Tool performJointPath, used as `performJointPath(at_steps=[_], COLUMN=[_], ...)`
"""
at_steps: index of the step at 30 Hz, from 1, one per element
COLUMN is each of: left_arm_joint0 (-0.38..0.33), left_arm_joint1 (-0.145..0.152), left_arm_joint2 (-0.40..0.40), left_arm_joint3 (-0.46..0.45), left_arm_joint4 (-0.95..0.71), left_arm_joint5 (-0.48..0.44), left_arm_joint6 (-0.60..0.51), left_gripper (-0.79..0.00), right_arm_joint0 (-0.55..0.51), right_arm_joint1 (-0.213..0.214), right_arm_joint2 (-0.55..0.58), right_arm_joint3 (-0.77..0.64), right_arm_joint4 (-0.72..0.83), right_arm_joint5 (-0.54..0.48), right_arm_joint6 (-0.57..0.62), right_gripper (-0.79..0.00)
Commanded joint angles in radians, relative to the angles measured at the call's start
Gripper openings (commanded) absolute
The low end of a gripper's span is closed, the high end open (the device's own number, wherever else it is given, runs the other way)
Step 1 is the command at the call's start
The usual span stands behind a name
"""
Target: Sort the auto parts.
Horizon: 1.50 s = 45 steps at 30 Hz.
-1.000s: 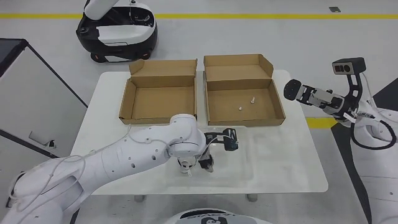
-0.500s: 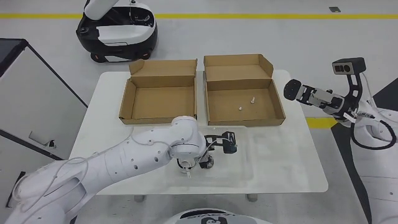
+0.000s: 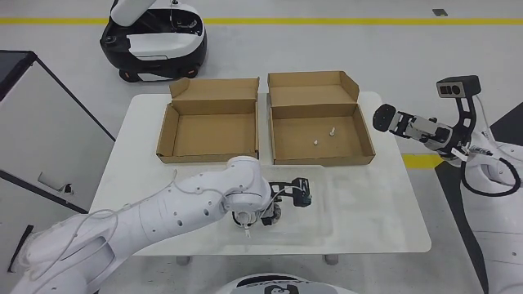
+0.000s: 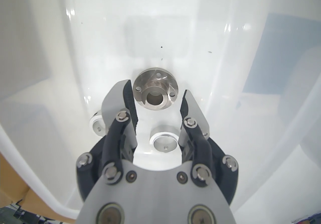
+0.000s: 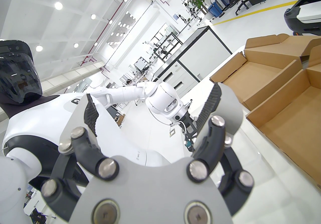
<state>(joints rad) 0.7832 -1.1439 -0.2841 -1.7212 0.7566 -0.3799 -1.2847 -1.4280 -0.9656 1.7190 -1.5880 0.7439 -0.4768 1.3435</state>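
Note:
A steel flanged hub (image 4: 155, 93) lies on the floor of a clear plastic tray (image 4: 240, 64). My left gripper (image 4: 156, 89) is open just over it, one finger on each side of the flange, not touching. Two aluminium rings (image 4: 164, 140) (image 4: 96, 125) lie behind the fingers. From above, the left gripper (image 3: 263, 215) is down in the tray (image 3: 351, 204) near the table's front. My right gripper (image 5: 153, 104) is open and empty, held off the table's right edge (image 3: 382, 118).
Two open cardboard boxes stand at the back of the white table (image 3: 392, 229). The left box (image 3: 212, 131) is bare inside; the right box (image 3: 286, 135) holds two small white parts (image 3: 315, 141) (image 3: 333, 130). Another robot (image 3: 155, 41) stands on the floor beyond.
My left wrist has shifted a little toward the table's front edge, with the gripper staying in the tray. The right arm has not moved.

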Motion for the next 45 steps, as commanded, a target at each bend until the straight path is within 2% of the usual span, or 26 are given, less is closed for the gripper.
performJointPath(at_steps=[1, 2, 10, 13, 18, 45], left_arm_joint0=[0.004, 0.006, 0.015, 0.018, 0.024, 0.050], left_arm_joint1=[-0.001, -0.001, -0.006, -0.008, -0.011, -0.021], left_arm_joint2=[0.000, 0.000, -0.006, -0.008, -0.012, -0.036], left_arm_joint3=[0.002, 0.003, 0.009, 0.013, 0.018, 0.022], left_arm_joint4=[0.004, 0.007, 0.019, 0.021, 0.025, 0.070], left_arm_joint5=[-0.003, -0.004, -0.009, -0.013, -0.013, -0.021], left_arm_joint6=[-0.001, -0.001, 0.001, 0.002, 0.005, -0.001], left_gripper=[-0.323, -0.305, -0.317, -0.376, -0.413, -0.397], right_arm_joint0=[0.000, 0.000, 0.000, 0.000, 0.000, 0.000], right_arm_joint1=[0.000, 0.000, 0.000, 0.000, 0.000, 0.000], right_arm_joint2=[0.000, 0.000, 0.000, 0.000, 0.000, 0.000], right_arm_joint3=[0.000, 0.000, 0.000, 0.000, 0.000, 0.000], right_arm_joint4=[0.000, 0.000, 0.000, 0.000, 0.000, 0.000], right_arm_joint5=[0.000, 0.000, 0.000, 0.000, 0.000, 0.000], right_arm_joint6=[0.000, 0.000, 0.000, 0.000, 0.000, 0.000], right_gripper=[0.000, 0.000, 0.000, 0.000, 0.000, 0.000])
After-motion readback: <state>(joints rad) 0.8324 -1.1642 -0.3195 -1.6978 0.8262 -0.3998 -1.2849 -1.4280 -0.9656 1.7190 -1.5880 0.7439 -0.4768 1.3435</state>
